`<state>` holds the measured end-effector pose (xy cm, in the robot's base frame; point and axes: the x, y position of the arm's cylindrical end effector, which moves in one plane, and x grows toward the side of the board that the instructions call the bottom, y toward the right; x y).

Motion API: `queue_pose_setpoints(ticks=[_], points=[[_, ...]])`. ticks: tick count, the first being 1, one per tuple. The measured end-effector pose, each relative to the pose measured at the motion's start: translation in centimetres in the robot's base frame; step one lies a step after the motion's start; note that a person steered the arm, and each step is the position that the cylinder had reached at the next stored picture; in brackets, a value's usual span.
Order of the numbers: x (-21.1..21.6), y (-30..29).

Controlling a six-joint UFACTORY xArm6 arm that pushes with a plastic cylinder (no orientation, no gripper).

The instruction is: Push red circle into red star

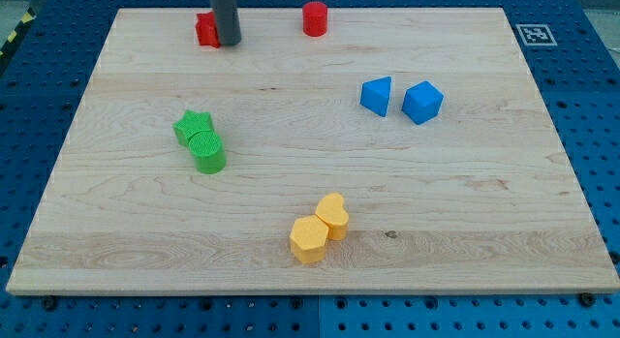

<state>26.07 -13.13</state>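
Catalogue of the wooden board (pixel 320 173), taken from the view's left to the view's right. Item one: a green star (pixel 192 127) and a green cylinder (pixel 208 153), touching, near the left edge at mid-height. Item two: the red star (pixel 205 29), close to the top edge, left of centre, partly hidden behind our rod. Item three: our tip (pixel 228 43), a plain dark rod with nothing to open or close and nothing held; it stands touching or just beside the red star's right side. Item four: the red circle (pixel 315 18), an upright cylinder by the top edge near the centre, well apart from the red star and to the right of our tip. Item five: a yellow hexagon (pixel 308 239) and a yellow rounded block (pixel 332 216), touching, near the bottom edge at centre. Item six: a blue triangle (pixel 377 95) and a blue cube-like block (pixel 422 102), just beside each other, right of centre in the upper half. Item seven: a printed marker tag (pixel 531 33) at the top right corner.
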Motion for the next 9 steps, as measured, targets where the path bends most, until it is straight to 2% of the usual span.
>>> queue_pose_setpoints(ticks=[2,3,4,6,7,8,9], points=[[-0.1,-4.0],[0.8,-2.3],[2.9,5.1],[3.1,21.3],[1.7,24.0],[-2.2,22.9],[-2.5,22.7]])
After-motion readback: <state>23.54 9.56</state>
